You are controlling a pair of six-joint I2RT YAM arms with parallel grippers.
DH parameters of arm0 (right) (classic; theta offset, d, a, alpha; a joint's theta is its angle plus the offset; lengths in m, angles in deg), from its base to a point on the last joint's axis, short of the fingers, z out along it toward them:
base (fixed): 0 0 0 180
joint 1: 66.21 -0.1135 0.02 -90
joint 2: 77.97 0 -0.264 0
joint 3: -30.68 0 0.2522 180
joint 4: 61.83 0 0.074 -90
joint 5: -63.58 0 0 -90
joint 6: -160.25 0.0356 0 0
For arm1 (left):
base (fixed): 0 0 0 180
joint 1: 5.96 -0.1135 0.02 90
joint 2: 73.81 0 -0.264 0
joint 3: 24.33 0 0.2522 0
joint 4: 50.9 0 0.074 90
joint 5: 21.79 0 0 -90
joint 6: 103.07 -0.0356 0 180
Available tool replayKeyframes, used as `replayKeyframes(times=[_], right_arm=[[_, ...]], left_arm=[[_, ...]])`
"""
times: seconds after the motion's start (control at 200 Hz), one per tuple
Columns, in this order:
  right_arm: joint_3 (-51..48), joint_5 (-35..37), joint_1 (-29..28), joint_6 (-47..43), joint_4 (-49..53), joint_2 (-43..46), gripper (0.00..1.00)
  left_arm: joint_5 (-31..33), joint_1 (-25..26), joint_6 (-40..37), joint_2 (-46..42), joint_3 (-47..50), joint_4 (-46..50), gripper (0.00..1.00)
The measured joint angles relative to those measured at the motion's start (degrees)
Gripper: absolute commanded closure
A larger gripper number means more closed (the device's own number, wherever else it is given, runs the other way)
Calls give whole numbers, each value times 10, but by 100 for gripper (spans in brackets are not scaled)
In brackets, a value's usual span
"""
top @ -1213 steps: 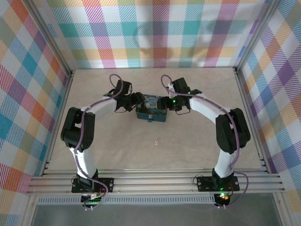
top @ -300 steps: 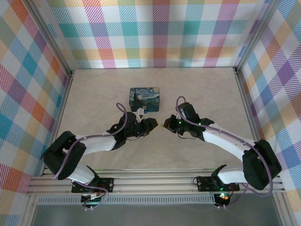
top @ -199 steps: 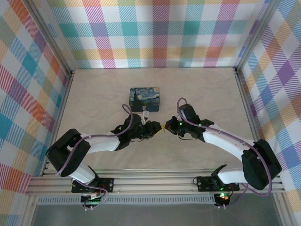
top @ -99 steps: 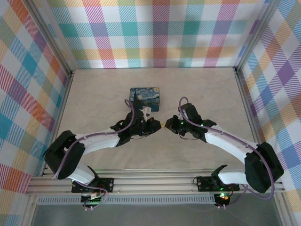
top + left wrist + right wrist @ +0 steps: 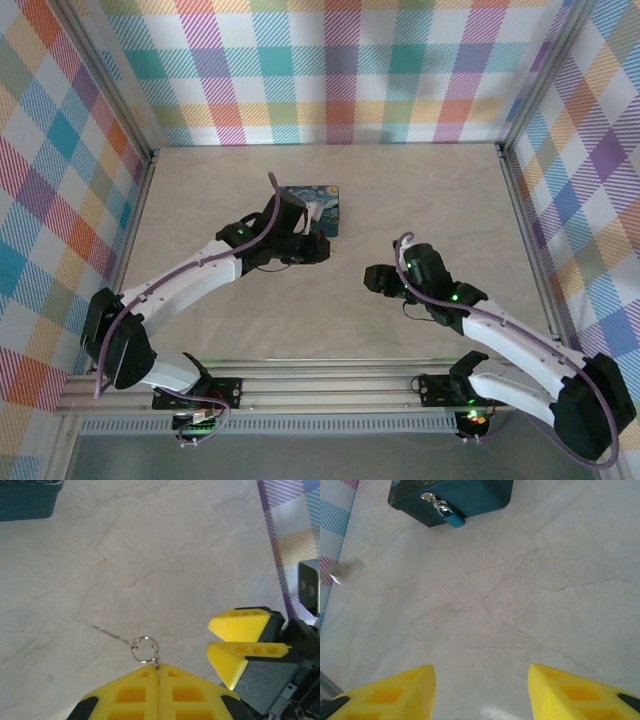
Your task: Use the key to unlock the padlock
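Your left gripper (image 5: 158,666) is pinched shut on the ring of the key (image 5: 111,634) just in front of the box (image 5: 328,205), with the blade pointing boxward. The padlock (image 5: 447,511) hangs on the box's near wall. Your right gripper (image 5: 481,672), half open and empty, sits farther from the box.

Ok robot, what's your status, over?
Left end effector shut on the key ring. Right end effector open, empty. Padlock hangs on the box, untouched. Bare table in between.

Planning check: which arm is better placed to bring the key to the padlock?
Left: the left gripper is shut on the key ring, near the box; the right gripper is open, empty and farther from the padlock.
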Motion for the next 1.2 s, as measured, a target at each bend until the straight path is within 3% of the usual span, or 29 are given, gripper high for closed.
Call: replayKeyframes(times=[0.235, 0.57, 0.965, 1.075, 1.205], right_arm=[[-19, 52, -58, -209, -66, 13, 46], [-13, 47, -129, -437, -249, -128, 41], [26, 5, -159, -535, -385, -234, 44], [32, -2, -163, -542, -400, -242, 51], [39, -8, -168, -549, -409, -253, 65]], left_arm=[[-1, -2, -26, 32, -77, 150, 100], [5, -2, 39, 52, -98, 240, 100], [23, -2, 111, 52, -111, 279, 100], [27, -2, 117, 52, -110, 280, 100], [28, -2, 122, 52, -111, 280, 100]])
